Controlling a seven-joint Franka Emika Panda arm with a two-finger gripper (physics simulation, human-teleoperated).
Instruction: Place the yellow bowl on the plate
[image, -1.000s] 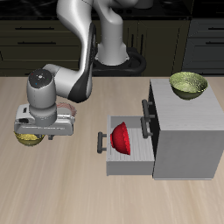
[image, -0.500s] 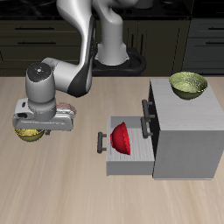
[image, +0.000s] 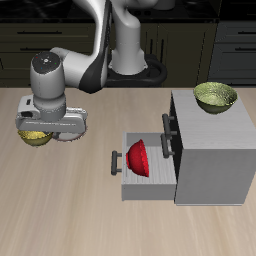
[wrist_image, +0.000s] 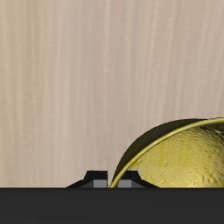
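Observation:
The yellow bowl (image: 32, 138) hangs under my gripper (image: 40, 131), off the wooden table near its side edge. The gripper is shut on the bowl's rim. In the wrist view the bowl (wrist_image: 179, 162) shows its textured glossy inside, and its rim sits between the two fingertips (wrist_image: 94, 178) of the gripper (wrist_image: 111, 179), with bare table beneath. The plate shows in part in the exterior view, beside the yellow bowl; the gripper body hides the rest of it.
A grey cabinet (image: 215, 150) stands across the table, with its drawer (image: 140, 185) pulled open toward the gripper. A red bowl (image: 138, 159) lies in the drawer. An olive-green bowl (image: 215, 96) sits on top of the cabinet.
The gripper has risen and moved a little toward the back of the table, carrying the yellow bowl up with it.

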